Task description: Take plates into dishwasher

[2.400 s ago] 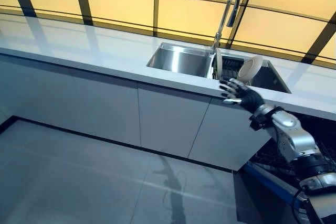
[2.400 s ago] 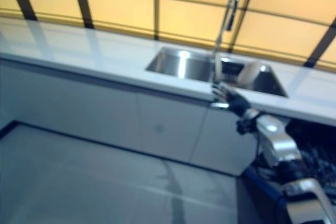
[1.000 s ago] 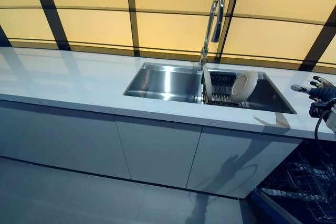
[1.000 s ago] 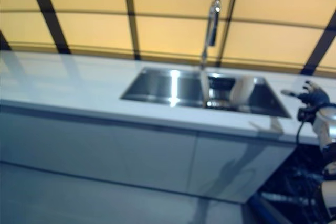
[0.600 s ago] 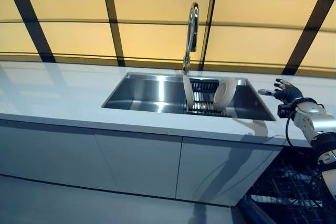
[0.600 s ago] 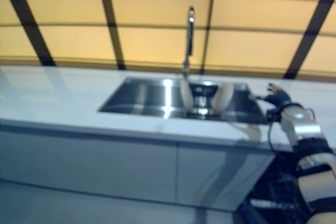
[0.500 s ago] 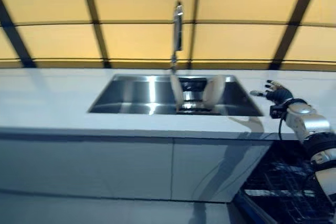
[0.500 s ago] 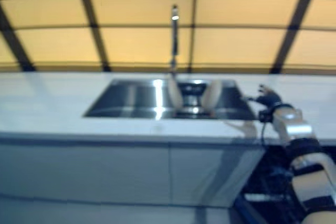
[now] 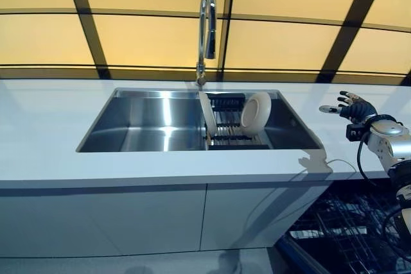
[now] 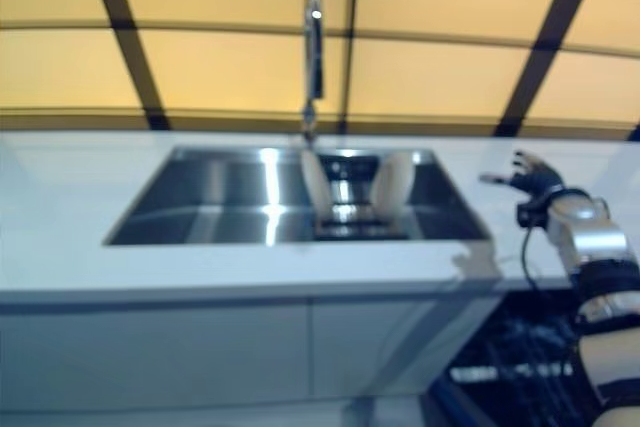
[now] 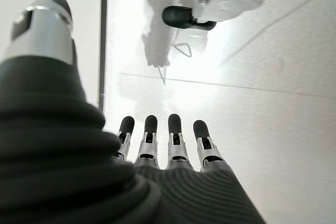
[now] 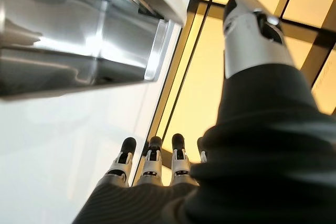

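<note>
Two white plates stand on edge in a dark rack (image 9: 229, 134) in the right part of the steel sink (image 9: 141, 129): a thin one (image 9: 207, 115) seen side-on and a round one (image 9: 255, 113) leaning to its right. My right hand (image 9: 352, 106) is open and empty, raised over the white counter to the right of the sink; its straight fingers (image 12: 151, 161) show in the right wrist view. My left hand (image 11: 168, 142) shows only in the left wrist view, open and empty above the floor. The open dishwasher's wire rack (image 9: 343, 222) is at the lower right.
A tall curved tap (image 9: 205, 24) rises behind the sink. The white counter (image 9: 45, 133) runs left and right, with grey cabinet doors (image 9: 103, 222) below. A yellow panelled wall (image 9: 148, 36) stands behind.
The camera has swung, so the sink now sits centred. My right hand has moved from the sink's front edge and is now raised and open over the counter right of the sink. The plates have not moved.
</note>
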You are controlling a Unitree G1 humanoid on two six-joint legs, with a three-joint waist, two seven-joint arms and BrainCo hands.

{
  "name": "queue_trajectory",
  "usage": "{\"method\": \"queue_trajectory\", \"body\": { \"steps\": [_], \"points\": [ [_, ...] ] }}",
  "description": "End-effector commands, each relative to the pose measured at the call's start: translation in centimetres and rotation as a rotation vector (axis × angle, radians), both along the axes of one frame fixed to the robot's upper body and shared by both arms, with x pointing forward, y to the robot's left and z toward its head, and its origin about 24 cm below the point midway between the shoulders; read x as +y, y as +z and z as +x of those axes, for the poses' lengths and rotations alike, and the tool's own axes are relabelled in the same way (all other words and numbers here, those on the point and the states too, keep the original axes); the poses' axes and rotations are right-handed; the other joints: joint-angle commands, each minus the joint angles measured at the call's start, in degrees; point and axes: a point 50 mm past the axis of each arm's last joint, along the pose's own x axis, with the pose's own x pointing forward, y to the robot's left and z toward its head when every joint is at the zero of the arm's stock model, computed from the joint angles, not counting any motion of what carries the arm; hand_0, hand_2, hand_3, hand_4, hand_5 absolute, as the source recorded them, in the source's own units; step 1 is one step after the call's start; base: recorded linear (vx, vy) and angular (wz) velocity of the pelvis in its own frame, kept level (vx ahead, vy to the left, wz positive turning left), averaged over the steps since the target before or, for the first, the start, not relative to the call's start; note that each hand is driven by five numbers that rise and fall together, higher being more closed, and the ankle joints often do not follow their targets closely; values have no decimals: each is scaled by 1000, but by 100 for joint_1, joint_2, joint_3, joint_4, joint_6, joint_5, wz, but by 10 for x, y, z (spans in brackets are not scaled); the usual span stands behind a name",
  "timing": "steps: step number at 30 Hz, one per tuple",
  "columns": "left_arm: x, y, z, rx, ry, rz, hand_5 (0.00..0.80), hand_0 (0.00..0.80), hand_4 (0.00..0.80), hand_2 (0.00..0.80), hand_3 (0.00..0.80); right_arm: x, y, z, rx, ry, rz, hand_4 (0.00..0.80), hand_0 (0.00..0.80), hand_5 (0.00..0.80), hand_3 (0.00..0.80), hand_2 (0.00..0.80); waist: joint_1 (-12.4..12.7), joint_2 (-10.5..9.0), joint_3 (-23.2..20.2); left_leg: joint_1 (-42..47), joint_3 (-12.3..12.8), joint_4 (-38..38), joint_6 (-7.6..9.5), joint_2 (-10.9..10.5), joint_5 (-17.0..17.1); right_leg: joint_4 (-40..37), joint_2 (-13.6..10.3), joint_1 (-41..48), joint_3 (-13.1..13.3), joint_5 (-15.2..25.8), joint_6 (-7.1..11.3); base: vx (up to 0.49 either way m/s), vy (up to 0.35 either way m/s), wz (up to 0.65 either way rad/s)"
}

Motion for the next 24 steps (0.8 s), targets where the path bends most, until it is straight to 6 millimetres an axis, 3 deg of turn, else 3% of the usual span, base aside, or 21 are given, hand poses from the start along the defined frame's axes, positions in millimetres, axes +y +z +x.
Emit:
{"method": "queue_trajectory", "body": {
  "steps": [1, 5, 9, 11, 12, 13, 15, 19, 24],
  "points": [
    [11, 2, -11, 58, -61, 37, 0, 0, 0, 0, 0, 15, 33, 10, -97, 45, -58, 0, 0, 0, 0, 0, 187, -185, -191, 389, 333, 127, -332, 180, -497, 176, -644, -343, 246, 583, 920, 50, 15, 3],
    [11, 2, -13, 54, -86, 37, 0, 0, 0, 0, 0, 25, 31, 12, -107, 77, -62, 0, 0, 0, 0, 0, 188, -203, -91, 398, 378, 184, -292, 160, -577, 152, -729, -419, 275, 705, 1008, 29, 4, -2],
    [14, 4, -9, 58, -121, 45, 0, 0, 0, 0, 0, 43, 28, 15, -121, 111, -52, 0, 0, 0, 0, 0, 216, -166, 49, 228, 460, 250, -208, 218, -517, 721, -661, -625, 255, 472, 974, -44, -59, -15],
    [18, 6, -8, 53, -95, 56, 0, 0, 0, 0, 0, 58, 25, 17, -136, 150, -33, 0, 0, 0, 0, 0, 243, -162, 199, 218, 567, 216, -216, 292, -470, 1311, -887, -1014, -171, 795, 1158, -71, -140, -32],
    [20, 7, -8, 38, -67, 57, 0, 0, 0, 0, 0, 65, 24, 19, -143, 170, -37, 0, 0, 0, 0, 0, 276, -166, 302, 289, 656, 171, -271, 348, -490, 1303, -1137, -1184, -454, 1038, 1253, -53, -151, -34],
    [21, 7, -6, 15, -36, 54, 0, 0, 0, 0, 0, 68, 22, 20, -143, 181, -52, 0, 0, 0, 0, 0, 274, -170, 391, 366, 689, 117, -315, 375, -521, 1184, -1319, -1338, -546, 1276, 1304, -33, -193, -46],
    [21, 8, -3, -6, -11, 47, 0, 0, 0, 0, 0, 70, 17, 22, -135, 176, -24, 0, 0, 0, 0, 0, 263, -153, 433, 368, 593, 90, -306, 387, -550, 909, -1198, -1356, -427, 1075, 1239, 15, -137, -30],
    [17, 5, -11, 22, -22, 35, 0, 0, 0, 0, 0, 62, 13, 23, -95, 141, -27, 0, 0, 0, 0, 0, 298, -190, 398, 435, 685, 48, -410, 503, -583, 411, -1196, -1154, -638, 1136, 1328, 67, -144, 15],
    [7, -2, -28, 62, -50, 27, 0, 0, 0, 0, 0, 60, 6, 23, -64, 116, 30, 0, 0, 0, 0, 0, 352, -230, 302, 472, 800, -11, -521, 550, -594, 30, -1125, -766, -799, 1057, 1271, 91, -39, 29]
  ]
}}
